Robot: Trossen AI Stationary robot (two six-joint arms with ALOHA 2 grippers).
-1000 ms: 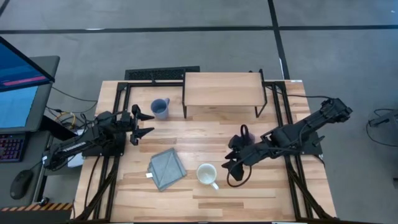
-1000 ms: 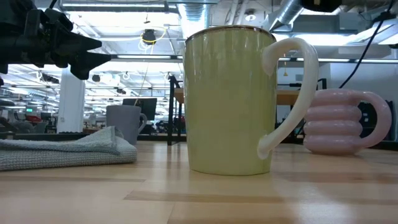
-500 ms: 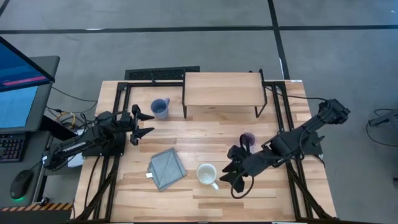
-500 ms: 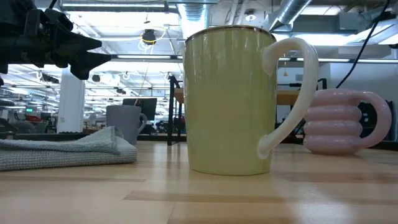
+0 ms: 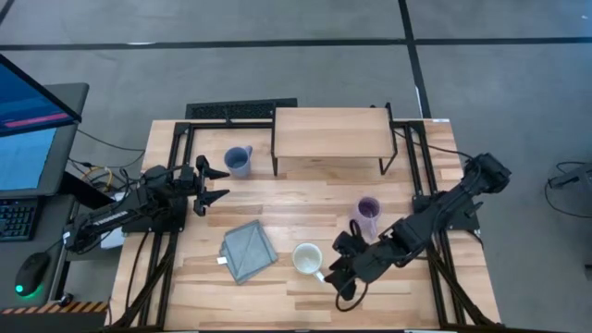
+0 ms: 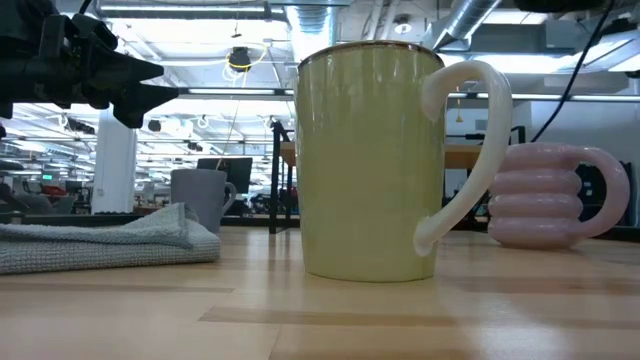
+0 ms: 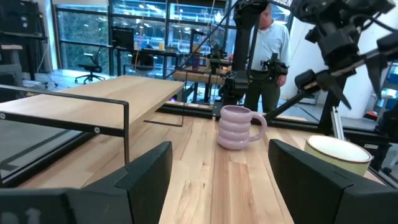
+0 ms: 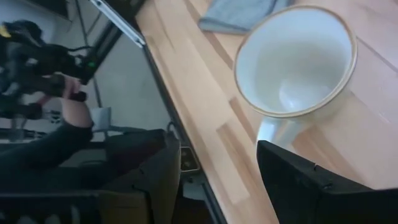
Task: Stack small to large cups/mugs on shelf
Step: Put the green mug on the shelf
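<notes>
The cream-white mug (image 5: pixel 306 258) stands upright on its base near the table's near edge; its handle (image 8: pixel 272 129) points toward my right gripper (image 5: pixel 334 270). That gripper is open just right of the handle, touching nothing. The lavender mug (image 5: pixel 368 211) stands upright on the table right of centre. The dusty blue mug (image 5: pixel 239 161) stands left of the shelf (image 5: pixel 331 133), whose top is bare. My left gripper (image 5: pixel 220 183) hangs open above the table's left part, below the blue mug in the high view.
A folded grey-blue cloth (image 5: pixel 248 250) lies flat left of the cream mug. The shelf's black legs (image 5: pixel 274 157) stand at the far side. Bare tabletop (image 5: pixel 305 199) lies between the shelf and the mugs. A person (image 7: pixel 268 46) stands beyond the table.
My right gripper has drawn away from the lavender mug toward the table's near edge and somewhat left, ending beside the cream mug's handle. The lavender mug, earlier partly covered by the arm, now shows whole. No mug has moved.
</notes>
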